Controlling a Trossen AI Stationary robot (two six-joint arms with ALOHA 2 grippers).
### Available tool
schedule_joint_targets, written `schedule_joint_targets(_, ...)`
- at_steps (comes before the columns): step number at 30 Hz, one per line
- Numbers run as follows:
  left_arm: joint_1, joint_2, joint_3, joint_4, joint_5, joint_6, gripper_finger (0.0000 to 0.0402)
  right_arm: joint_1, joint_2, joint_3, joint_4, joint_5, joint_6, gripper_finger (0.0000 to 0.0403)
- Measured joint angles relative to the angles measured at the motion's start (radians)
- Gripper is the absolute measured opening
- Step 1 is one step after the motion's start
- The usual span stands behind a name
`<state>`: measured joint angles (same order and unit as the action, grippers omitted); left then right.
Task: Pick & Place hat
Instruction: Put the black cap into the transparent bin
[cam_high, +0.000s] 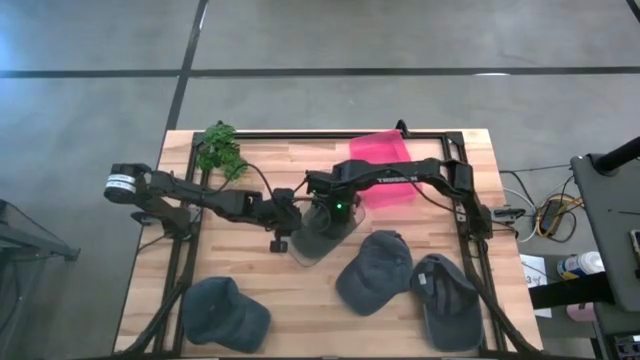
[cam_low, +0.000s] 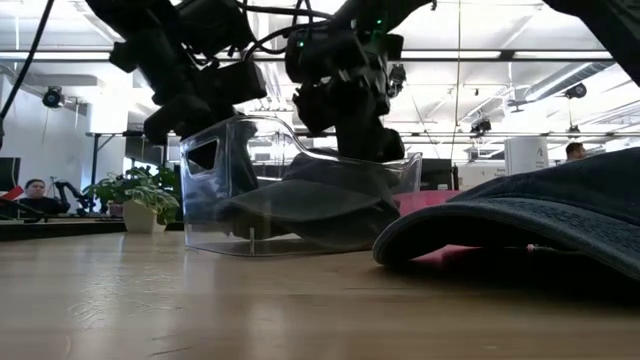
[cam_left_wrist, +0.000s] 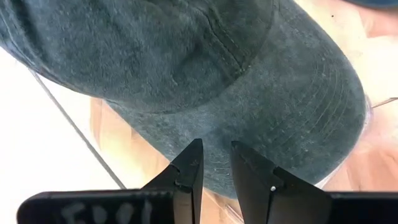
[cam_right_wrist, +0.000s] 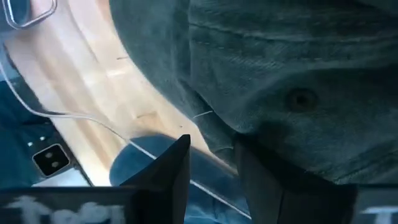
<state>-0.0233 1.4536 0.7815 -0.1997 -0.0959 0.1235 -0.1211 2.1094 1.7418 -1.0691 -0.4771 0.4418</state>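
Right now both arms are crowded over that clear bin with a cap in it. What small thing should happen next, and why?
Probably the right end effector should let go and lift straight up: the dark cap already lies inside the clear bin, while the left end effector appears to steady the bin's wall. Three more caps wait on the table.

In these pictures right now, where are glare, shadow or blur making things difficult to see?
Low view: bright ceiling strip lights backlight both arms into silhouettes, and the near dark grey cap is blurred. Left wrist view: the pale area beside the dark blue-grey denim cap is washed out. Right wrist view: reflections streak the clear plastic bin's wall.
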Motion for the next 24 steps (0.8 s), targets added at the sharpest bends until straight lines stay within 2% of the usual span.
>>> schedule_joint_targets(5, -0.013, 0.000, -0.001, 0.001, -0.002, -0.019, 0.0078, 0.001, 0.002, -0.001, -0.008, 0.174, -0.005, 0.0123)
schedule_joint_targets(7, -0.013, 0.000, -0.002, -0.003, 0.000, -0.030, 0.0078, -0.006, 0.001, -0.001, -0.001, 0.211, -0.019, 0.0123)
schedule_joint_targets(15, -0.013, 0.000, -0.002, -0.001, -0.009, -0.180, 0.0078, -0.034, 0.003, 0.000, 0.037, 0.243, -0.134, 0.0123)
schedule_joint_targets(20, -0.014, 0.001, -0.003, 0.063, -0.005, -0.309, 0.0078, -0.044, -0.006, 0.003, 0.035, 0.249, -0.225, 0.0123)
schedule_joint_targets(24, -0.014, 0.003, -0.003, 0.120, -0.006, -0.304, 0.0078, -0.060, 0.003, 0.004, 0.066, 0.267, -0.296, 0.0123)
